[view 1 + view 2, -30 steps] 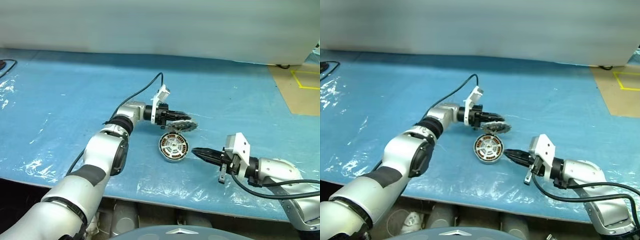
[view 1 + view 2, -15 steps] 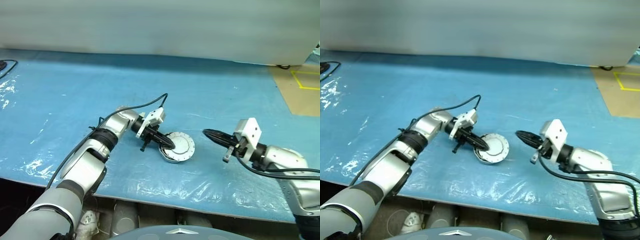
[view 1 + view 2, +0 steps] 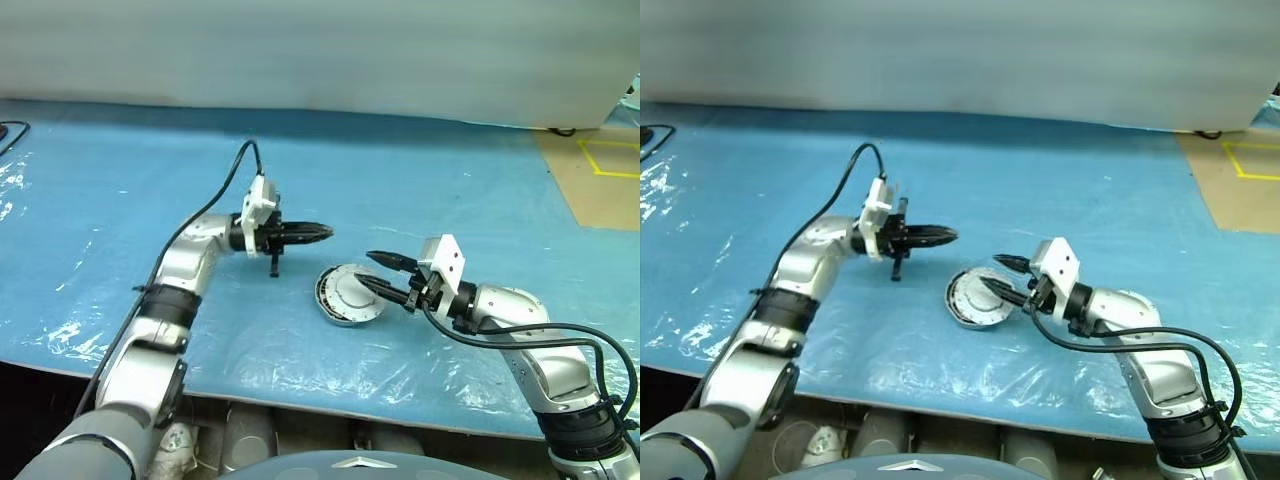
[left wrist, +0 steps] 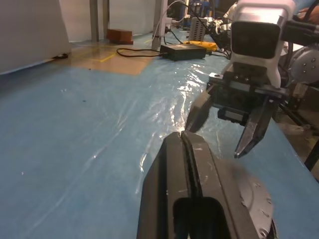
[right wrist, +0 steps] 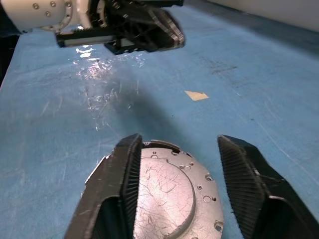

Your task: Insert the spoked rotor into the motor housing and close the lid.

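Lid (image 3: 352, 292) is seen closed over the motor housing (image 3: 330, 309), its smooth silver-grey face turned up, a little below the middle of the left eye frame on the blue plastic-covered table (image 3: 120, 180). The housing's rim is visible under the lid's lower left edge. The spoked rotor cannot be made out. The right gripper (image 3: 374, 272) is held with its two black fingers spread apart, empty, and its tips are placed at the lid's right edge; in the right wrist view the fingers (image 5: 119, 184) are seen on either side of the lid (image 5: 167, 191), though contact cannot be told. The left gripper (image 3: 322, 232) is clenched on nothing, pointed level toward the frame's right, and is kept apart from the lid, up and to its left.
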`<action>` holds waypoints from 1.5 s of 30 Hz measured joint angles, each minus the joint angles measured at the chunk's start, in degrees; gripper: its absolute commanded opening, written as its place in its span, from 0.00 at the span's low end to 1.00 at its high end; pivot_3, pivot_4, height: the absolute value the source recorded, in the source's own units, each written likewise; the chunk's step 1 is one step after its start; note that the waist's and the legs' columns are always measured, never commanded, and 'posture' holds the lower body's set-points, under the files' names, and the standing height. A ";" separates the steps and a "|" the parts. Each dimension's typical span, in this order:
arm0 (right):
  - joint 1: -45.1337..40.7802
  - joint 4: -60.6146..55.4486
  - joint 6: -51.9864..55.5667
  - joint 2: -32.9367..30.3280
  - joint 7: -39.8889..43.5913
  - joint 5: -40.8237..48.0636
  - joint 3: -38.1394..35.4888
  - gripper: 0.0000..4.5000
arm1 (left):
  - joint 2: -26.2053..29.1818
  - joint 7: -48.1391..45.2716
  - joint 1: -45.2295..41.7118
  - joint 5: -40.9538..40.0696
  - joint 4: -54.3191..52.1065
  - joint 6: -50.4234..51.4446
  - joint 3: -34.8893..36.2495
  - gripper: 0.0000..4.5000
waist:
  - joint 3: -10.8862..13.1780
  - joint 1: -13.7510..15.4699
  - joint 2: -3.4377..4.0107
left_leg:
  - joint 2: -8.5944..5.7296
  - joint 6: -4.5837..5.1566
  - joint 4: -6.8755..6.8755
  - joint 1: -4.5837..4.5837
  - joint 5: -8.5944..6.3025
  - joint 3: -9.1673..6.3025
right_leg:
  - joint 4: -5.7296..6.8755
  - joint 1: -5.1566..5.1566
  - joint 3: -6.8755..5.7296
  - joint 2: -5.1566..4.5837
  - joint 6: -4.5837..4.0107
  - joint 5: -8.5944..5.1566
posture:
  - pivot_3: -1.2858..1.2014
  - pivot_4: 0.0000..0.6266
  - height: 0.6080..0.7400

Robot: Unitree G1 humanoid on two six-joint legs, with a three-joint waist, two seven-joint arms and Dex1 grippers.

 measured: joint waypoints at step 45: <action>-10.48 11.18 1.23 3.42 3.98 -11.91 11.01 0.66 | 4.27 17.06 25.28 1.82 -15.31 -0.87 2.53 0.00 | -0.01 -1.41 0.00 | 0.11 -0.14 0.27 0.32 -0.09 0.21 | 0.34 0.01 0.39 0.16 -0.10 -0.04 | 0.52 0.24 1.00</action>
